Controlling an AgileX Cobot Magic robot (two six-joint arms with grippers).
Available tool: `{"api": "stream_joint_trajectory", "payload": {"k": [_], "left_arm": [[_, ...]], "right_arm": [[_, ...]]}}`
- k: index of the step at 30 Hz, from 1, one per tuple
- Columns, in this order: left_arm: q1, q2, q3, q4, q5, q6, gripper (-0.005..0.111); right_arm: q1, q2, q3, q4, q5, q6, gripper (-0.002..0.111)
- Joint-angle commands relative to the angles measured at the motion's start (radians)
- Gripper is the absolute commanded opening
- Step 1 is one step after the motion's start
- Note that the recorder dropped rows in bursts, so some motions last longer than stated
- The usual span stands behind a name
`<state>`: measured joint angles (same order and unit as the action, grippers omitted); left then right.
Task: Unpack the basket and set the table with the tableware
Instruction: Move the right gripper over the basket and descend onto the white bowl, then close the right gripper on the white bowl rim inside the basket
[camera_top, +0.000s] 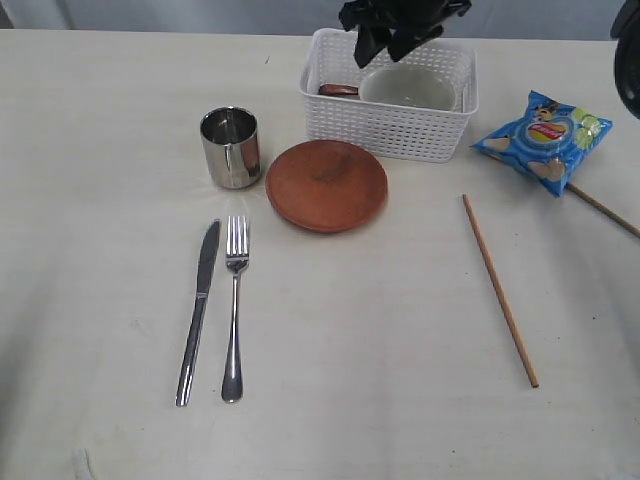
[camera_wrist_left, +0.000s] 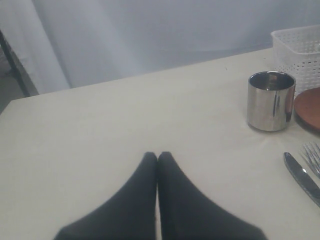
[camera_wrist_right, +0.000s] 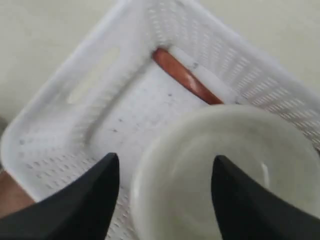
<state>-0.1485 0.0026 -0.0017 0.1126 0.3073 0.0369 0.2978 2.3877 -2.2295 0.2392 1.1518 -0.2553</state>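
Note:
The white basket stands at the back of the table and holds the white bowl and the brown wooden spoon. My right gripper hovers open above the basket, its fingers on either side of the bowl's near rim; the spoon leans on the basket wall. On the table lie the steel cup, brown plate, knife, fork and two chopsticks. My left gripper is shut and empty, left of the cup.
A blue chips bag lies right of the basket, over one chopstick's end. In the left wrist view the knife and fork tines show at the edge, with the plate and basket behind.

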Motion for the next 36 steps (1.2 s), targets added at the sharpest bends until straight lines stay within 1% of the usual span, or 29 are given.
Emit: {"api": "stream_joint_trajectory", "payload": {"k": [1,5,8,16,23,25,28,31,36], "left_arm": [[0.005,-0.003,0.002,-0.012,-0.008,-0.003,0.0],[0.005,-0.003,0.002,-0.012,-0.008,-0.003,0.0],[0.005,-0.003,0.002,-0.012,-0.008,-0.003,0.0],[0.005,-0.003,0.002,-0.012,-0.008,-0.003,0.0],[0.005,-0.003,0.002,-0.012,-0.008,-0.003,0.0],[0.005,-0.003,0.002,-0.012,-0.008,-0.003,0.0],[0.005,-0.003,0.002,-0.012,-0.008,-0.003,0.0],[0.005,-0.003,0.002,-0.012,-0.008,-0.003,0.0],[0.005,-0.003,0.002,-0.012,-0.008,-0.003,0.0]], "right_arm": [[-0.021,-0.005,-0.015,-0.201,0.069,0.144,0.055],[-0.048,0.018,-0.015,-0.193,0.069,0.143,0.055],[-0.048,0.036,-0.015,-0.199,0.069,0.11,0.055],[-0.046,0.082,-0.015,-0.204,0.051,0.098,0.055],[-0.043,0.095,-0.015,-0.15,0.057,0.047,0.055],[-0.04,0.066,-0.026,-0.173,0.057,0.008,0.055],[-0.049,0.048,-0.078,-0.211,0.057,0.007,0.055],[-0.06,0.056,-0.089,-0.26,0.044,0.007,0.055],[-0.065,0.087,-0.089,-0.218,0.06,0.002,0.055]]}}
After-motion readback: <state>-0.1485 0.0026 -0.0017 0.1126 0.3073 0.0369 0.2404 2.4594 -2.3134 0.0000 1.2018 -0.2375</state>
